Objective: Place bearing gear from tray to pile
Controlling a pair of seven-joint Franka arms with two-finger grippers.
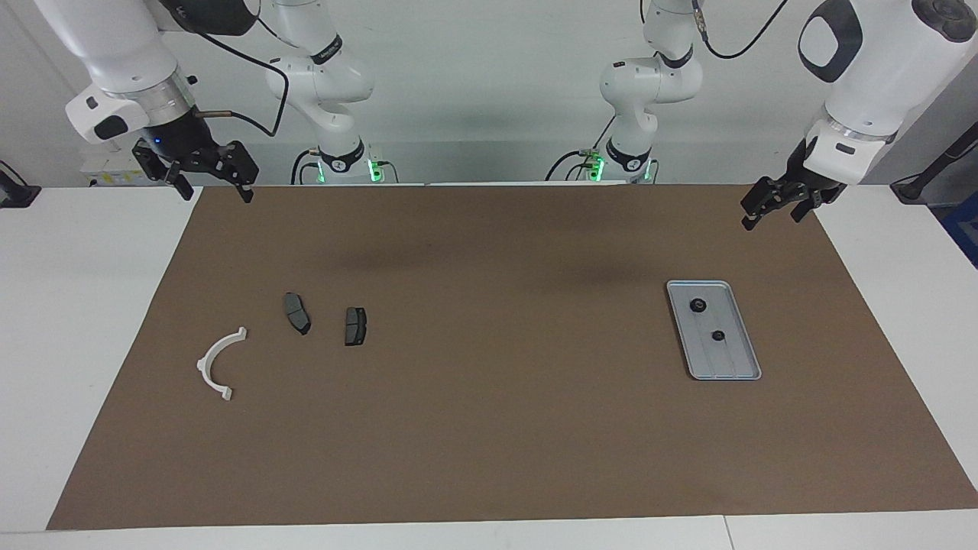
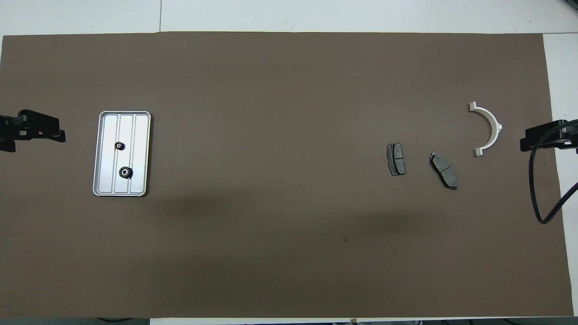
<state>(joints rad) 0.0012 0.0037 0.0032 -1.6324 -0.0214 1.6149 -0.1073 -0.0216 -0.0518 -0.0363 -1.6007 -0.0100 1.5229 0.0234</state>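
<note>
Two small black bearing gears (image 1: pixel 697 305) sit in the flat grey ridged metal tray (image 1: pixel 732 368). Left gripper (image 1: pixel 772 207) hangs wide open, empty, over the brown mat; right gripper (image 1: pixel 208 182) too, off to the side of the pile's white semicircular plastic bracket (image 1: pixel 215 366).

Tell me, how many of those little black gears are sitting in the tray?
2. Both lie in the grey tray: the smaller gear sits farther from the robots, the larger gear nearer to them. Nothing covers the tray, so none seems hidden.
</note>
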